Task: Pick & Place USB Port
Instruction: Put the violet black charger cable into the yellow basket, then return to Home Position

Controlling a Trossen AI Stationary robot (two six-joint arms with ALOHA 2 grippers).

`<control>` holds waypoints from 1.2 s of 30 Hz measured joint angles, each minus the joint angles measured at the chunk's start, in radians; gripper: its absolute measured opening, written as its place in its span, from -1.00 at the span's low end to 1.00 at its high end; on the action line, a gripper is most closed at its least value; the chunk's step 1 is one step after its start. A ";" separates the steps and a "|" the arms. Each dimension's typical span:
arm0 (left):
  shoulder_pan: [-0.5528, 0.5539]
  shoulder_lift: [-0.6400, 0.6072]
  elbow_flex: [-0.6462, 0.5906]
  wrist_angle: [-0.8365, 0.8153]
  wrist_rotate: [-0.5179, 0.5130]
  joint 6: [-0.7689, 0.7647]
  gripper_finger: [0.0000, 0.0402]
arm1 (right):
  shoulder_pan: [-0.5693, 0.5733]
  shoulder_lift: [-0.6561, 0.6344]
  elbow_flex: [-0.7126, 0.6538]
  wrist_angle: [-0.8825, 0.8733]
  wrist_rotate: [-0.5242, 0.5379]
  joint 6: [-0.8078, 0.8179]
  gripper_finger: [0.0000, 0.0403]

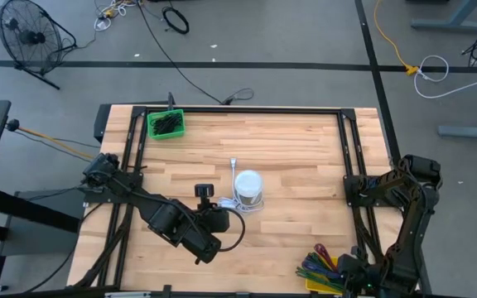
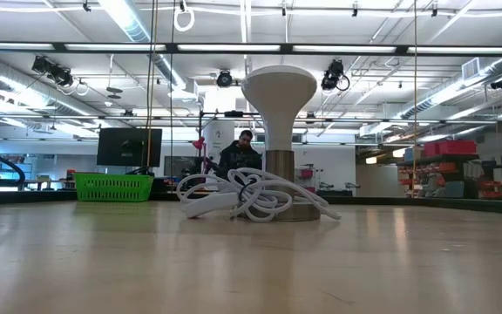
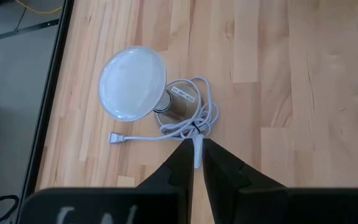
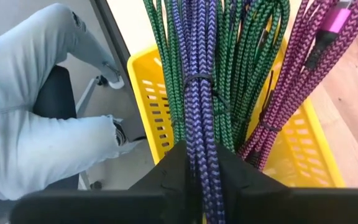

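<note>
A white lamp-shaped device [image 1: 248, 188] stands on its base on the wood table, and its white cord [image 3: 188, 124] lies coiled beside the base. The cord's plug end [image 3: 114, 138] rests flat on the table. My left gripper [image 3: 197, 167] hangs above the coil, narrowly open. A thicker white piece of cord [image 3: 197, 148] shows in its gap, and the low view shows no gripper at the table. My right gripper [image 4: 199, 171] is over the yellow basket [image 4: 154, 93] at the table's near right corner, shut on a blue-purple braided cable [image 4: 197, 74]. Green and magenta cables [image 4: 319, 43] lie beside it. My right gripper holds the blue-purple braided cable bundle [image 4: 201, 146] pinched between its two fingers, which come from above and lie across it. The bundle is tied with a dark band [image 4: 199, 79]. It runs on from the fingers over the basket among the other cables.
A green basket [image 1: 166, 123] sits at the far left corner. Dark rails [image 1: 348, 157] edge the table. A person's legs in pale trousers [image 4: 48, 124] are beside the yellow basket, off the table. Another person [image 2: 240, 155] sits in the room behind. Bare wood lies right of the lamp.
</note>
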State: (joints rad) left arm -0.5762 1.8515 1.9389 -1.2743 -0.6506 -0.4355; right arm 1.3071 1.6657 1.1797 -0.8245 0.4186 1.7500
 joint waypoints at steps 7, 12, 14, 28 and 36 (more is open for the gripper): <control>0.000 0.000 0.000 0.000 0.000 0.000 -0.80 | 0.000 0.000 0.000 0.001 0.035 -0.004 -0.58; 0.000 0.000 0.000 0.000 0.000 0.001 -0.80 | 0.000 0.000 0.000 -0.017 0.035 -0.011 -0.53; 0.000 0.000 0.000 0.000 0.000 0.001 -0.80 | 0.000 0.000 0.000 -0.028 0.035 -0.012 -0.52; 0.002 0.000 0.000 -0.001 -0.048 0.006 -0.80 | -0.091 -0.093 0.000 -0.209 0.153 -0.215 -0.60; 0.007 0.000 0.000 0.009 -0.155 0.118 -0.84 | -0.159 -0.225 0.000 -0.407 0.556 -0.389 -0.64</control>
State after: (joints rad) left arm -0.5694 1.8515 1.9388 -1.2652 -0.8059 -0.3172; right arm 1.1482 1.4404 1.1797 -1.2318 0.9743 1.3614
